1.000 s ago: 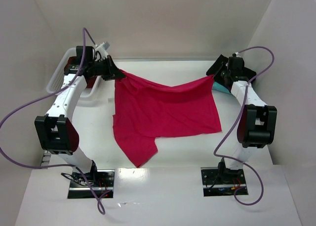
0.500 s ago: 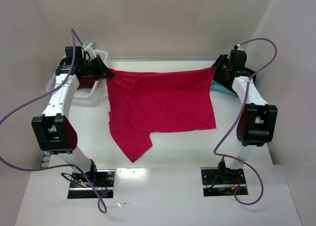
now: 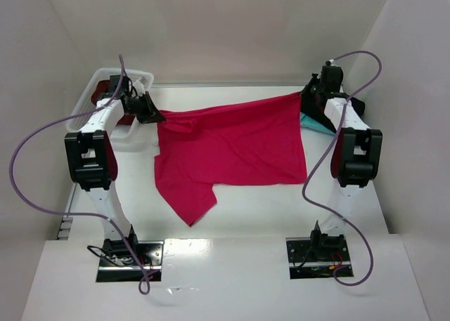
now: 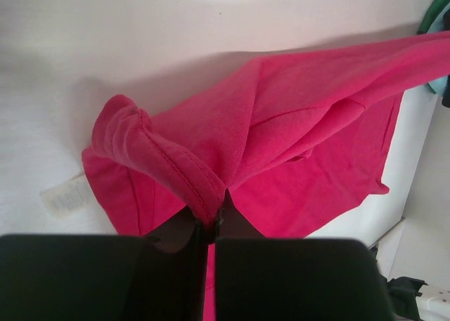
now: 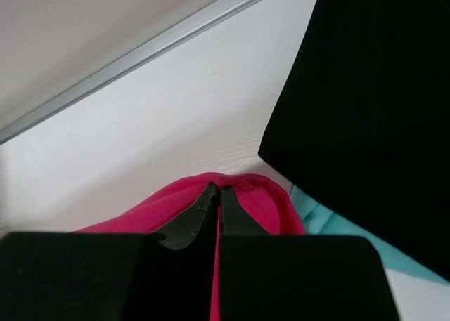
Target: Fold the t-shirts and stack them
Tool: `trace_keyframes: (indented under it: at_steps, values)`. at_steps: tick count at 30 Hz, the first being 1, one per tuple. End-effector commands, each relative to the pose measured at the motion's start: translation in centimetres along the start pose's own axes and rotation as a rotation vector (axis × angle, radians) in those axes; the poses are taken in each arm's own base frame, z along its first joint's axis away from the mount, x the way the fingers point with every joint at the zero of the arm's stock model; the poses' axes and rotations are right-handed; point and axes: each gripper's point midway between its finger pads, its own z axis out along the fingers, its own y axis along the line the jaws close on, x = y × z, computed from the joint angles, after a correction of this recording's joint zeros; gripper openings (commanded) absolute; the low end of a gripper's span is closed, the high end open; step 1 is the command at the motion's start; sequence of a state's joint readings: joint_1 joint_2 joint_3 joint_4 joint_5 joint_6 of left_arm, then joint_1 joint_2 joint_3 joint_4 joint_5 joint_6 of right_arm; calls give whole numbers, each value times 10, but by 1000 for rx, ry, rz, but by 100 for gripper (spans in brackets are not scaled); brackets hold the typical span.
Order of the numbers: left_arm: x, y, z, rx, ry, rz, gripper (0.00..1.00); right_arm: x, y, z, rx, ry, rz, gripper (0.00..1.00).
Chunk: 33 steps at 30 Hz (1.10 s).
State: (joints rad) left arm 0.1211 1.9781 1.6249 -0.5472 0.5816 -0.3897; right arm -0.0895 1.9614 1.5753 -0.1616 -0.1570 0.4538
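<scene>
crimson shirt: a bright crimson-pink soft cloth t-shirt [image 3: 232, 149] hangs stretched between two robot arms over the white counter [image 3: 267, 212]. its lower hem and one sleeve trail on the surface toward the bottom of the frame.
top edge: a second ago it sagged in the middle, then it was drawn straight. now its left end has dipped, so the edge slopes down toward the left of the frame.
left arm: its elbow has swung in closer to the back wall, and the wrist sits lower than before.
task reading: the shirt looks shaken out and on its way down to be laid flat. no fold has been made yet.
left end effector [image 4: 211, 212]: fingers pressed together on a bunched corner, right at the stitched hem.
right end effector [image 5: 216, 194]: fingers closed on the opposite corner, at the upper right of the overhead frame.
basket: a white plastic lattice basket [image 3: 105, 73] stands at the upper left, partly behind the left arm. a dark maroon cloth [image 3: 124, 120] shows inside it, and the rest of its contents are hidden.
outside the basket: a teal t-shirt [image 3: 314, 123] lies on the counter at the upper right, just beside the right end effector. what appears to be a black t-shirt [image 5: 380, 110] rests over it.
</scene>
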Motion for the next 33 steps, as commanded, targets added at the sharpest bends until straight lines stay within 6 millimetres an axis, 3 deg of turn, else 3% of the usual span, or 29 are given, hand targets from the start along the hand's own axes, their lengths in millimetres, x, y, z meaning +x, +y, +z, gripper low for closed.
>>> trace_keyframes:
  at_steps: [1, 5, 7, 11, 14, 18, 19, 25, 29, 33]
  values:
    - [-20, -9, -1, 48, -31, 74, 4, -27, 4, 15, -20, -70, -33, 0]
    - [-15, 5, 14, 39, 2, 59, 4, -17, 1, 37, -14, -42, -34, 0]
    - [-4, 9, 23, 35, 34, 45, 4, -4, 0, 49, -9, -10, -44, 0]
    - [20, 31, 37, -65, 71, 28, 5, 2, 0, 63, -10, 6, -67, 0]
    - [27, 30, 40, -98, 67, 49, 8, 8, 2, 69, -12, 21, -70, 0]
    - [37, 35, 41, -150, 56, 71, 26, 9, 1, 72, -11, 22, -70, 0]
    - [39, 33, 42, -155, 59, 78, 36, 9, 1, 72, -11, 22, -70, 0]
    - [48, 39, 44, -242, 57, 102, 56, 11, -1, 77, -7, 30, -78, 0]
    - [51, 46, 40, -322, 44, 109, 64, 14, 4, 77, -14, 34, -83, 0]
    - [59, 54, 38, -372, 55, 111, 64, 14, 4, 77, -14, 34, -83, 0]
